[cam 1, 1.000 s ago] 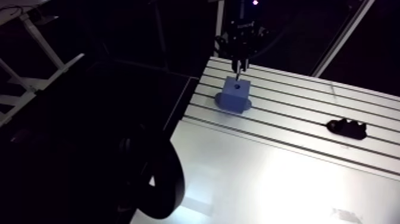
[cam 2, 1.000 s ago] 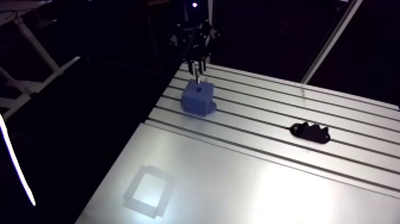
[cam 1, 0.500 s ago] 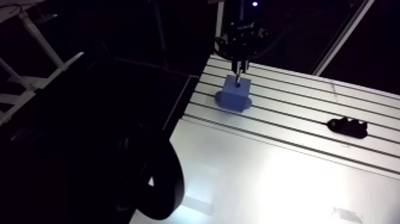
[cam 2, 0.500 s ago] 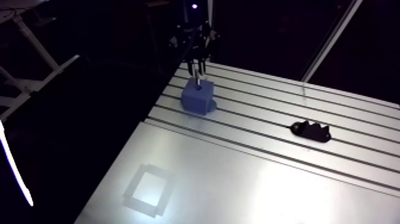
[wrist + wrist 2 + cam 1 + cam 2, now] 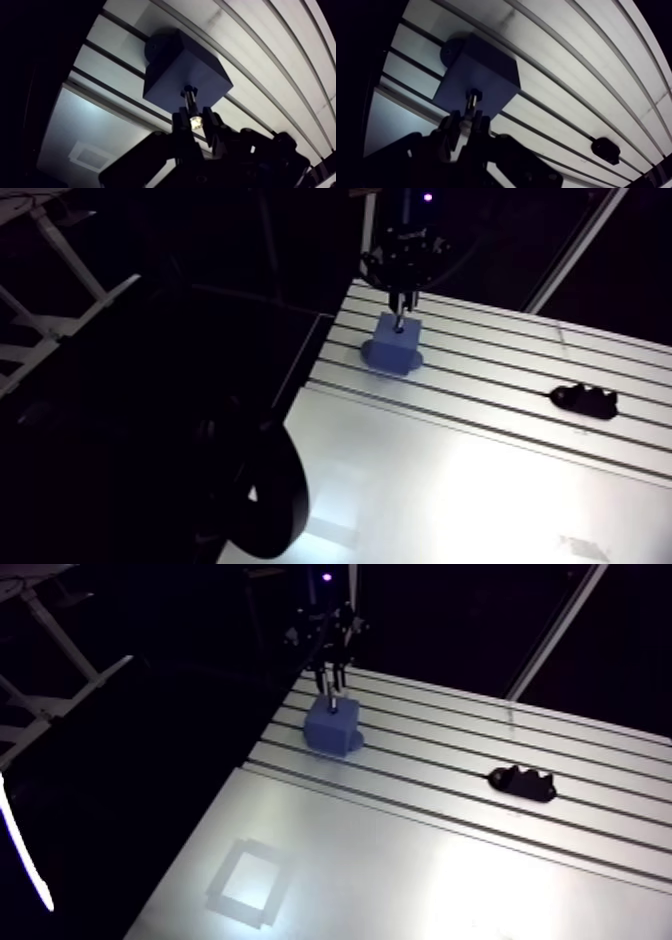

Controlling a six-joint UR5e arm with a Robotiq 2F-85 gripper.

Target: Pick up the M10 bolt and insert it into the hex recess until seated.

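Dim surroundings; strong glare washes the near desk [image 5: 480,488], perhaps from an overhead lamp. The wrist view curves its slots; the hand [image 5: 195,122] shows dark.

Above the blue block [image 5: 333,727]: taken by my gripper [image 5: 195,122], clamped on the bolt [image 5: 189,100] over the top face.
Block's base: a low foot [image 5: 155,47] sticks out on each of two opposite sides.
Toward the black part [image 5: 521,782]: bare slotted table [image 5: 440,754], open to me; the part lies well apart from the block.
Toward the taped square [image 5: 250,879]: flat plate, nothing standing.
Opposite the black part: table edge near the block.
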